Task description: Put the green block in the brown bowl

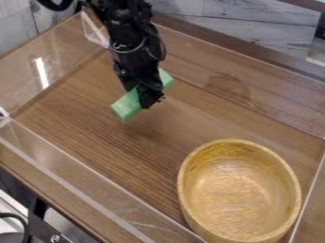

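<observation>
The black gripper [143,92] points steeply downward and is clenched on the green block [128,105], which hangs tilted from its jaws with the lower corner toward the tabletop; whether that corner touches the wood cannot be told from this view. Taking the brown bowl [238,193] as the landmark, the block sits well apart from it, up and to the left of its rim, over the dark wood-grain table [216,104]. The bowl itself rests upright on the table toward the lower right corner, round, shallow, light tan with visible grain, and its inside holds nothing. The black robot arm [124,33] rises from the gripper toward the top edge, farther from the bowl than the block is. A clear plastic wall [76,180] runs along the table's near edge to the left of the bowl, and another clear panel stands behind the arm on the side far from the bowl.
</observation>
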Controlling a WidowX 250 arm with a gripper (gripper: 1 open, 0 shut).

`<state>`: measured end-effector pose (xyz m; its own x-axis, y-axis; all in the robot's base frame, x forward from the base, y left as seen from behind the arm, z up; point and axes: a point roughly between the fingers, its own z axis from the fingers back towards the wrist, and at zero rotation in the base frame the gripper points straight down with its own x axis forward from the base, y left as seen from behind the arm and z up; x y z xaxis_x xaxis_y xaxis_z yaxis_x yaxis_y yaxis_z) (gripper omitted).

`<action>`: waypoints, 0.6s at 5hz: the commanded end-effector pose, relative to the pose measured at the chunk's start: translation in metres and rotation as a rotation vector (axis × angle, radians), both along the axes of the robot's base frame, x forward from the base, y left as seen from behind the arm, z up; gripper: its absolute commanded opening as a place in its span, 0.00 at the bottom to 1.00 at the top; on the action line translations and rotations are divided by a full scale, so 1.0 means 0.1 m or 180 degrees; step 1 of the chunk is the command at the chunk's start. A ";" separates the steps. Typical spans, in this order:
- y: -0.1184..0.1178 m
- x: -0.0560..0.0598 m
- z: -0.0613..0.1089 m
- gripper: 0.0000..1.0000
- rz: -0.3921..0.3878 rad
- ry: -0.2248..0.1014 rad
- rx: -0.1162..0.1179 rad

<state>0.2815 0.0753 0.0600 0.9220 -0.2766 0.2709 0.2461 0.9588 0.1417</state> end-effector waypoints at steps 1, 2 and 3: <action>-0.15 -0.04 0.15 0.00 0.0050 -0.0098 0.0007; -0.28 -0.08 0.21 0.00 0.0076 -0.0104 -0.0015; -0.48 -0.13 0.27 0.00 0.0100 -0.0117 -0.0050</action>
